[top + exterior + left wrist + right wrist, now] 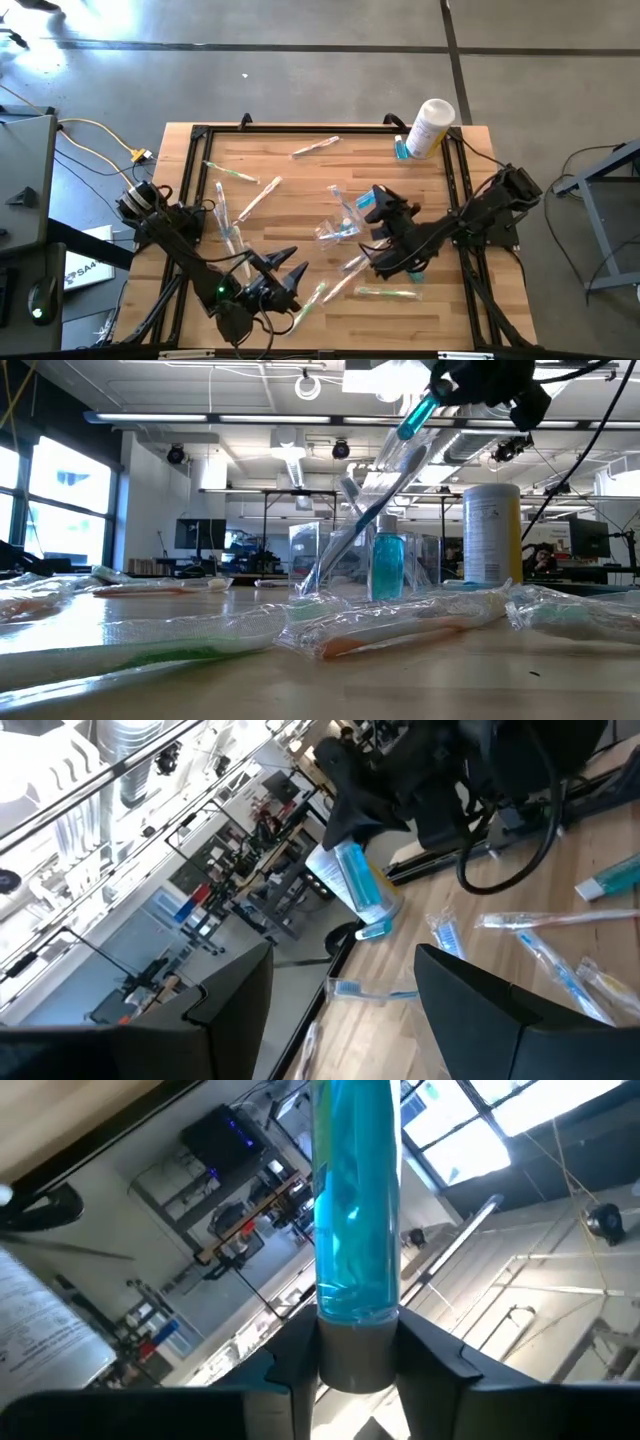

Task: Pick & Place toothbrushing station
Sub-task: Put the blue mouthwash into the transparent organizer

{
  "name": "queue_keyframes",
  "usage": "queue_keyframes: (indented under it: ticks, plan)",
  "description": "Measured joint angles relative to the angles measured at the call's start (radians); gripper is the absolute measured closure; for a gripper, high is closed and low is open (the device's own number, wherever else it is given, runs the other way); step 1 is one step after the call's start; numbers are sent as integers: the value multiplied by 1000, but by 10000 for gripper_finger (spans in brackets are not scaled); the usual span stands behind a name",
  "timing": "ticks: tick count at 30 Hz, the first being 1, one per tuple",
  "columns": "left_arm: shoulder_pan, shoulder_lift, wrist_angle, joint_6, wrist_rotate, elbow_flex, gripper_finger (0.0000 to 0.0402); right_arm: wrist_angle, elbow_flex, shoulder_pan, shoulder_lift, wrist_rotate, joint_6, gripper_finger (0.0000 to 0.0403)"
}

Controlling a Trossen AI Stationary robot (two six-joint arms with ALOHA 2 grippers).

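1. Teal tube (353, 1210) sits clamped between the right gripper (372, 200) fingers, lifted above the table (300, 175) right of centre in the high view (its grey cap is pinched between the pads).
2. Clear bag (338, 228) lies crumpled just left of that gripper.
3. Wrapped toothbrushes (256, 196) are scattered across the wood.
4. Left gripper (290, 272) hovers at lower centre, fingers spread wide and holding nothing.
5. A white canister (431, 127) stands at upper right.
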Motion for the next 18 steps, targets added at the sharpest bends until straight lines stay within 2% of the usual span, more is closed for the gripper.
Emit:
queue_keyframes:
  ticks: [6, 9, 12, 18]
  plan:
    - [0, 0, -2, -16, 0, 0, 165, 0, -90, 5, 23, -34, -30, 313]
    - [0, 0, -3, -22, 0, 0, 165, 11, -133, 19, 51, -36, -34, 302]
    - [0, 0, -6, -22, 0, 0, 165, 25, -152, 26, 103, -30, -33, 297]
    - [0, 0, -6, -23, 0, 0, 165, 64, -151, 29, 172, -29, -37, 314]
